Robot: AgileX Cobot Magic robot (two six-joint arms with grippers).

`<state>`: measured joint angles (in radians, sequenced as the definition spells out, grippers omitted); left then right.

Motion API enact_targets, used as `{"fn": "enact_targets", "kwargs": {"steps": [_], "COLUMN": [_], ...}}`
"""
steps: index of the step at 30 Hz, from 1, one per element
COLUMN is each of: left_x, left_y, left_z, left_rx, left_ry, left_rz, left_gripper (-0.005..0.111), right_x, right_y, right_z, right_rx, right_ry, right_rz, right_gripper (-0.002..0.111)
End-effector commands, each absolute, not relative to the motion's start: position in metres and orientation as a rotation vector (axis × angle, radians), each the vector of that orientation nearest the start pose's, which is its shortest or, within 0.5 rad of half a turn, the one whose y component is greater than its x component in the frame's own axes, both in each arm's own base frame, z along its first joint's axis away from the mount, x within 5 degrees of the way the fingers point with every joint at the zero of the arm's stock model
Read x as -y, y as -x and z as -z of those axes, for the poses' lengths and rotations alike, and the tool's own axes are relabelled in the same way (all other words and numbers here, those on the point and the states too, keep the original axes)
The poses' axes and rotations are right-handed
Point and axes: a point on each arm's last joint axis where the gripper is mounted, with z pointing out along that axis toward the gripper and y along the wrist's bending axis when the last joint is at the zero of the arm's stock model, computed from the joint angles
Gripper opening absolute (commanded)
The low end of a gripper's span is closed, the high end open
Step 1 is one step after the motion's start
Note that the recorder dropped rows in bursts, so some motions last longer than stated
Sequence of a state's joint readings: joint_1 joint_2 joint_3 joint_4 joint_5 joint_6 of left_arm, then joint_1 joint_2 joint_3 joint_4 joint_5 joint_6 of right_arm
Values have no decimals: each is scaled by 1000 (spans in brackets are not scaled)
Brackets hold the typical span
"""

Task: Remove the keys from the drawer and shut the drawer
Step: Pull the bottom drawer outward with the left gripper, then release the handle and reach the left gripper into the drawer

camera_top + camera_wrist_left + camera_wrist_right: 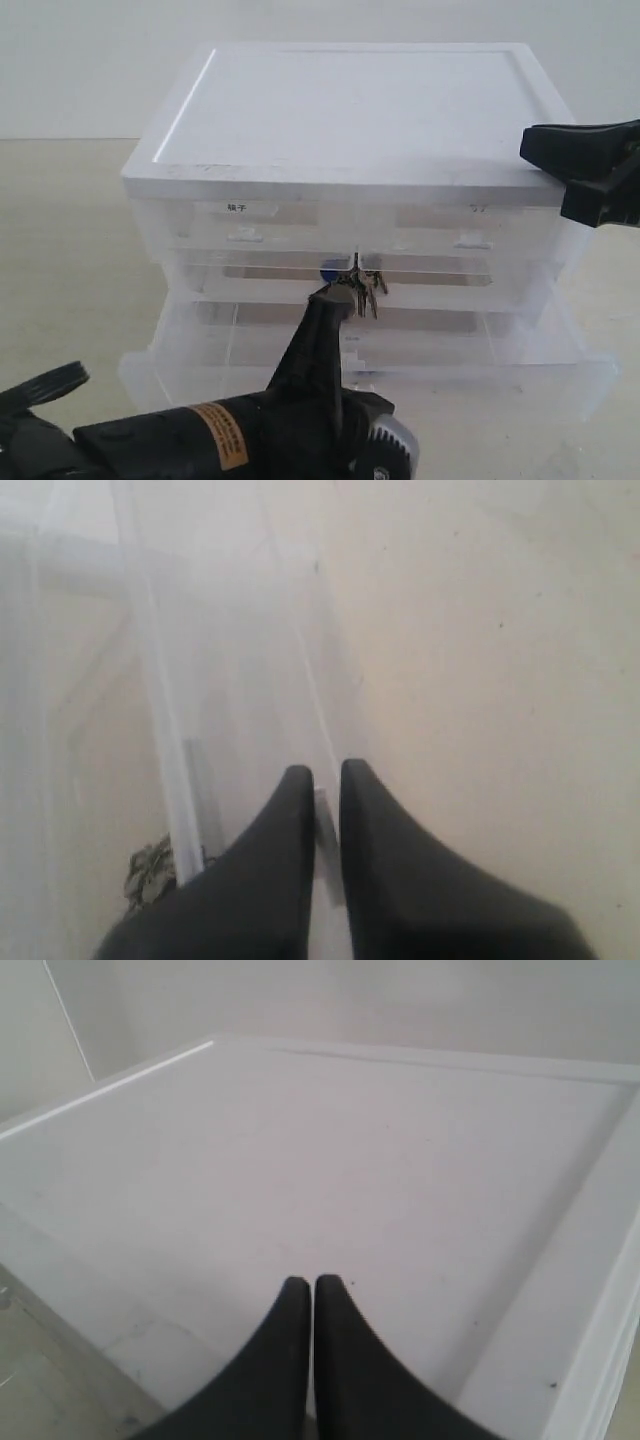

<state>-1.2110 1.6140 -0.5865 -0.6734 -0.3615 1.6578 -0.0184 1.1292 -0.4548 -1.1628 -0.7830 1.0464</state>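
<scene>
Translucent open drawer (400, 385), keys (365, 283) near left gripper (345, 291) above its rim.

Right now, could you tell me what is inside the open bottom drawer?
Nothing shows lying in the drawer; the keys show above it, near the left gripper. The left arm covers its front middle, so that part cannot be checked.
</scene>
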Motion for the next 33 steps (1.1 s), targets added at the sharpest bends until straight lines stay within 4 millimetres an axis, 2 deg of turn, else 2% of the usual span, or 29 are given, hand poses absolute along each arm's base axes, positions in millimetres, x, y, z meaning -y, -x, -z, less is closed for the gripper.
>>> {"fn": "enact_targets", "kwargs": {"steps": [1, 7, 11, 13, 16, 18, 20, 27, 30, 33], "left_x": [260, 253, 252, 252, 252, 253, 254, 256, 252, 251], "left_y": [-82, -79, -87, -87, -88, -94, -101, -130, -145, -149], "left_z": [-151, -157, -190, -212, -236, -244, -240, -197, -186, -179], "left_rx": [-1086, -1143, -1466, -1497, -1461, -1412, -1387, -1526, -1555, -1566], "left_ry": [-2120, -2089, -1689, -1577, -1502, -1473, -1501, -1555, -1547, -1590], "left_rz": [48, 89, 237, 310, 357, 290, 220, 58, -37, -43], "left_gripper": [5, 5, 9, 19, 45, 62, 69, 66, 66, 59], "right_x": [-55, -55, -55, -55, -55, -55, -55, -55, -55, -55], "right_y": [-203, -203, -203, -203, -203, -203, -203, -203, -203, -203], "right_z": [-258, -258, -258, -258, -258, -258, -257, -257, -257, -257], "right_rx": [-1720, -1721, -1721, -1721, -1721, -1722, -1723, -1724, -1724, -1725], "right_ry": [485, 484, 484, 484, 484, 481, 485, 488, 485, 484], "right_rz": [-616, -617, -617, -617, -617, -620, -619, -618, -620, -621], "right_gripper": [0, 0, 0, 0, 0, 0, 0, 0, 0, 0]}}
